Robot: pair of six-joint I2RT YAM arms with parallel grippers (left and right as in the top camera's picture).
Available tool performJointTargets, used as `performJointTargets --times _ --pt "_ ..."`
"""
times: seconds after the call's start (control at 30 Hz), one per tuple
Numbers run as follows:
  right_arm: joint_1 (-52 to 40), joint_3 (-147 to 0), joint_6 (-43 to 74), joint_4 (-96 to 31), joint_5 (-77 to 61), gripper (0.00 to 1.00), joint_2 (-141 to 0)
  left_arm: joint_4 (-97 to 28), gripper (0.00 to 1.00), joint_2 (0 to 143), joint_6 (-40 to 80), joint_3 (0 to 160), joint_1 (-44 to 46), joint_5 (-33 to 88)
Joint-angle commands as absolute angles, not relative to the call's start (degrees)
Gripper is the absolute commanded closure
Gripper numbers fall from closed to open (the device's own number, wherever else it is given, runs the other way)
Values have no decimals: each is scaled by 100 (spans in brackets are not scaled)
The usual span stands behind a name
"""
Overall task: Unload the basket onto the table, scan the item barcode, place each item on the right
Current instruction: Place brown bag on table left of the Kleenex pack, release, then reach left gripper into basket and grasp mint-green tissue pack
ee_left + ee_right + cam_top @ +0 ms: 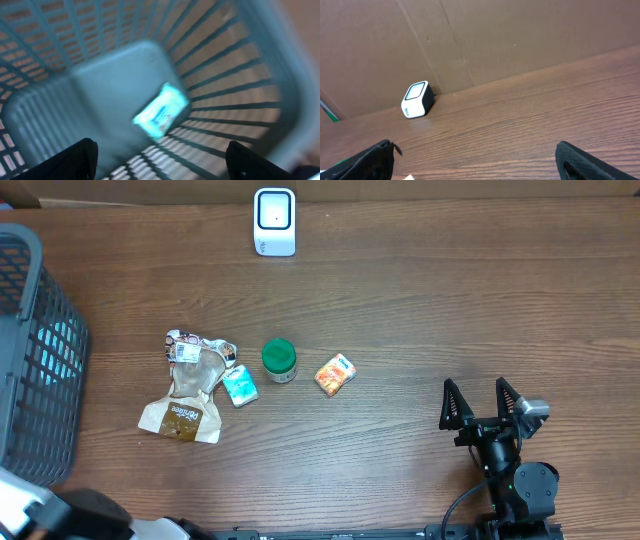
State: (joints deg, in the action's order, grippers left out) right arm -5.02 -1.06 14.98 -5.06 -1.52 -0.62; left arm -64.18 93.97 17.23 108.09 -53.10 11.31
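Observation:
The white barcode scanner (274, 222) stands at the table's far edge and shows small in the right wrist view as the scanner (417, 99). Several items lie left of centre: a brown bag (185, 405), a teal packet (240, 386), a green-lidded jar (279, 360) and an orange packet (335, 375). My left gripper (161, 165) hangs open over the grey basket (235, 75). A light teal packet (161, 111) lies blurred on the basket's floor, apart from the fingers. My right gripper (483, 402) stands open and empty at the right, far from the items.
The grey slatted basket (30, 360) fills the table's left edge. Part of the left arm (70, 515) shows at the bottom left corner. A brown cardboard wall (495, 35) rises behind the scanner.

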Motion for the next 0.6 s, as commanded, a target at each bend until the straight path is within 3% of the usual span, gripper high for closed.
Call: performJointTargets --times 0.0,0.2,0.57 --pt "-534 -45 1498 -464 -158 0 -23 -6316 18 10060 851 10506 -5439 1186" --pt "-534 -45 1498 -464 -158 0 -23 -5992 19 10965 -143 10420 -5395 1800" --pt "-534 -45 1498 -464 -158 0 -23 -5295 29 12326 -733 10420 -5050 1957"
